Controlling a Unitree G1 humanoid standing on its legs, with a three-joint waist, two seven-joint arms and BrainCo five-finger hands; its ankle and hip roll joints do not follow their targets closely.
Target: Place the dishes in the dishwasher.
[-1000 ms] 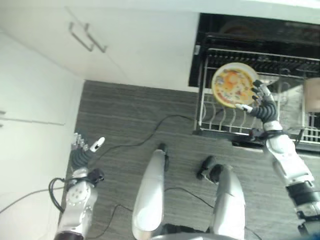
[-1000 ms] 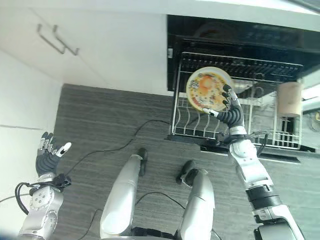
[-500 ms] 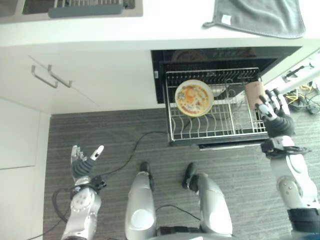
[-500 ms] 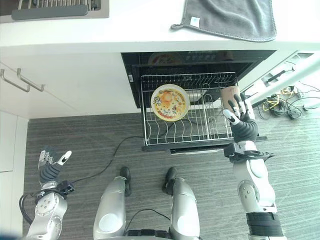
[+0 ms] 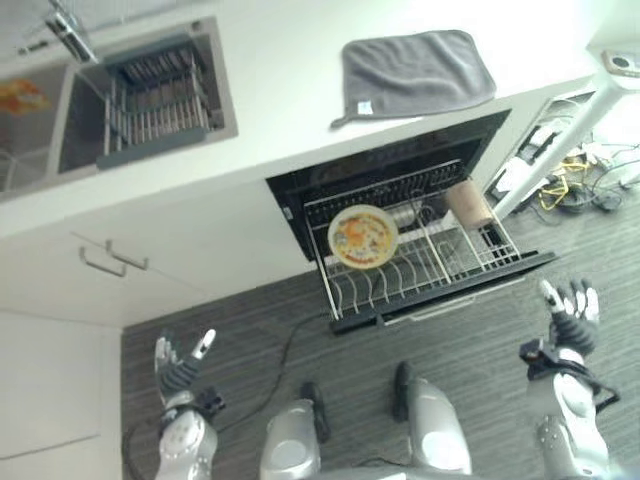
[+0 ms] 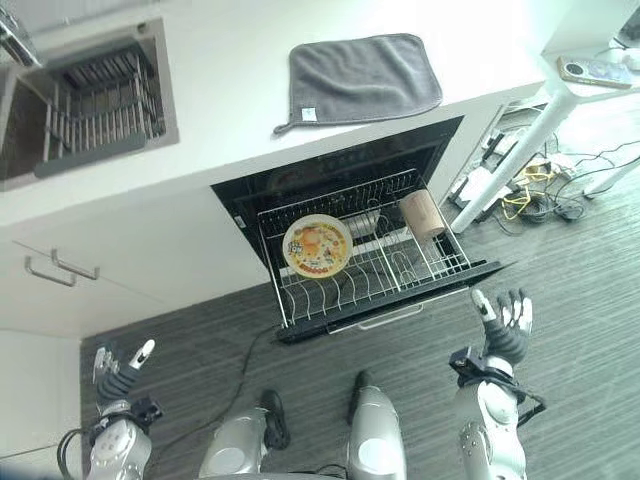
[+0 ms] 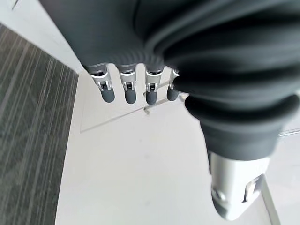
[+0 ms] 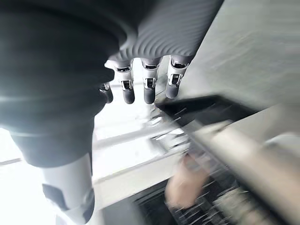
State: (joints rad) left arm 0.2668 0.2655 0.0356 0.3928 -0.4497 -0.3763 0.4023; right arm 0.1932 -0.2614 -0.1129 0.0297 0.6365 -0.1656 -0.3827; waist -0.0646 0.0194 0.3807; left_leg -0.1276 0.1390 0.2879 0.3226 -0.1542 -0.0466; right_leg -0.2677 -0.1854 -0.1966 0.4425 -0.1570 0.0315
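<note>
The robot's right hand [image 6: 505, 330] is raised over the grey wood-grain floor [image 6: 600, 300] with its fingers straight and spread, holding nothing, just in front of the right corner of the pulled-out dishwasher rack [image 6: 352, 262]. The left hand [image 6: 115, 372] is likewise open and empty, fingers up, low at the left near the white cabinet doors [image 6: 120, 255], well apart from the dishwasher [image 6: 340, 180]. In the wire rack a round plate [image 6: 317, 245] with an orange and yellow pattern stands on edge among the tines at the left side. A tan cup [image 6: 421, 213] lies on its side toward the rack's right end, and a shiny surface shows between plate and cup, further back. Nothing lies between the right hand and the rack. Above the dishwasher runs the white bench [image 6: 230, 110], carrying a grey cloth [image 6: 362, 76] spread flat, with a sink [image 6: 90, 95] holding a wire drainer basket to the left. To the right a white table leg [image 6: 500, 165] slants over a tangle of cables [image 6: 520, 195] on the floor. Compared with half a second ago, the right hand has drawn back from beside the cup at the rack's right end to a spot clear of the rack; the plate stands in the same slot, and the left hand is unchanged.
</note>
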